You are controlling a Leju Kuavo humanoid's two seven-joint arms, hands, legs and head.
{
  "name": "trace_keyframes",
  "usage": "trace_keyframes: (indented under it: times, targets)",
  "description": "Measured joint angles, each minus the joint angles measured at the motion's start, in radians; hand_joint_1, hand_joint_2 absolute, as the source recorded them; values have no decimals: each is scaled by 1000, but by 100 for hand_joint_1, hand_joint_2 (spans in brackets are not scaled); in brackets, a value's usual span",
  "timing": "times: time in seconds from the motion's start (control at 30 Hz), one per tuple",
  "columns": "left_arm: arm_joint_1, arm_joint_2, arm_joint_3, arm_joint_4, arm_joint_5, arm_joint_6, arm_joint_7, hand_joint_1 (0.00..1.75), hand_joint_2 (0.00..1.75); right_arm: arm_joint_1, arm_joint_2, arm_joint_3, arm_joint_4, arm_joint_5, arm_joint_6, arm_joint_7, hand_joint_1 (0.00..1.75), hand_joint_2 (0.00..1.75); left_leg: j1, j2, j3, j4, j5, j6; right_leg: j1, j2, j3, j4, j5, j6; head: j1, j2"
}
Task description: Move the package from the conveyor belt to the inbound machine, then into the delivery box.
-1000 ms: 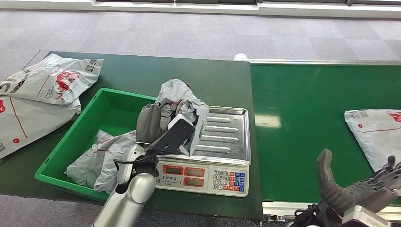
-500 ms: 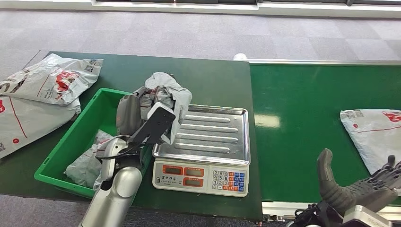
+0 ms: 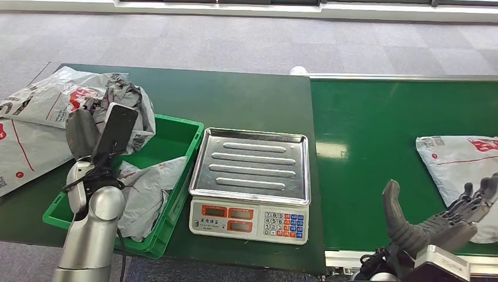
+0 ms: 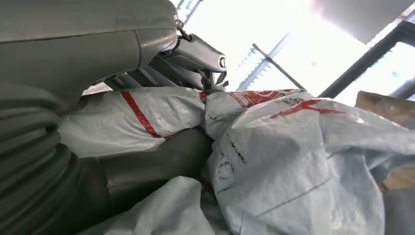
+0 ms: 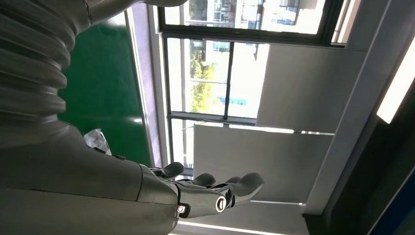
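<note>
Crumpled grey plastic package (image 3: 126, 103) in left hand (image 3: 88, 132), fingers gripping it; I'm aiming lower w/ it over green plastic bin (image 3: 182, 150) before letting go. Right hand (image 3: 446, 220) open, idling.

Steel-pan electronic scale (image 3: 249, 185): grey front panel carries three red display windows, digits unreadable; a line of small characters between them, too fine to read. Right of the displays, a white keypad (image 3: 283, 224) with digits 7 8 9 / 4 5 6 / 1 2 3 / 0. Grey plastic mailer bags (image 3: 56, 97) left of the scale: QR-type codes and red markings, no legible words.
</note>
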State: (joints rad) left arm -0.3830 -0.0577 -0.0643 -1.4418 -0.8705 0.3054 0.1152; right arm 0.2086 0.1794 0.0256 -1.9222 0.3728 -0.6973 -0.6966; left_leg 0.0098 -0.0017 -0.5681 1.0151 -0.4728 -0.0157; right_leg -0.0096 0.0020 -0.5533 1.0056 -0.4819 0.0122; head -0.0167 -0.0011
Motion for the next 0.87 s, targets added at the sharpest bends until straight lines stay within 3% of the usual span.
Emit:
trace_keyframes:
  times: [0.07,0.1,0.33,0.87]
  targets:
    - [2,14,39,1,12,-15,-1,32,175,1,-4,4,4,2,0,3,0,175,0,0,0,0,0,0,0,0,0,0,0,0,0,0]
    - [4,19,57,1,15,-24,0,0,175,2,-6,5,5,3,0,5,0,175,0,0,0,0,0,0,0,0,0,0,0,0,0,0]
    - [46,45,137,3,-13,-76,28,0,175,9,-27,17,10,6,0,21,0,175,0,0,0,0,0,0,-1,0,0,0,0,0,0,0]
    - [100,53,187,-6,-11,-83,8,0,175,19,-47,25,24,3,0,20,0,175,0,0,0,0,1,-1,0,0,0,0,0,0,0,0]
